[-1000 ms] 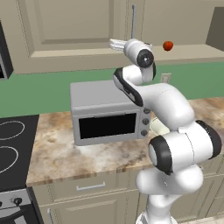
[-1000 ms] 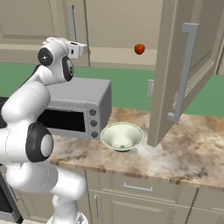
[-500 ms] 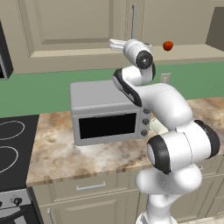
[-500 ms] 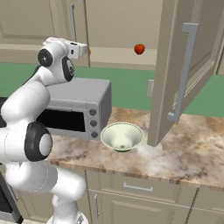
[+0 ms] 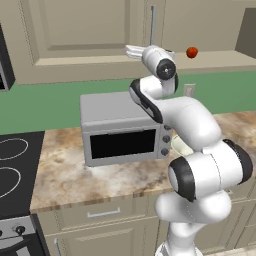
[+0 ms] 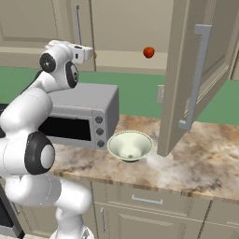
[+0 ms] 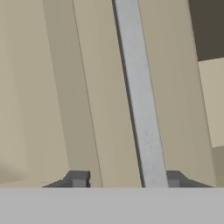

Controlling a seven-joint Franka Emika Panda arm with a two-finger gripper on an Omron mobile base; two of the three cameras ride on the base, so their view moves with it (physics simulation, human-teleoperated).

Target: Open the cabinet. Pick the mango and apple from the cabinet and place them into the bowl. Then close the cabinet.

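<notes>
Tool at the left door's handle, right door of the cabinet (image 6: 196, 79) swung open

The tool (image 7: 124, 181) has its two tips spread either side of the silver bar handle (image 7: 140, 109), gripping nothing. The apple (image 6: 148, 52) sits on the cabinet shelf (the mango can't be made out). The bowl (image 6: 130, 145) rests on the counter (image 6: 205, 163) just beside the microwave (image 6: 84, 119).

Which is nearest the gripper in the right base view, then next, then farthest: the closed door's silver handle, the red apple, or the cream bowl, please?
1. The long silver bar handle on the closed cabinet door, right at the gripper.
2. The small round red apple, on the open shelf to the gripper's right.
3. The pale cream bowl, down on the counter beside the grey microwave.
</notes>
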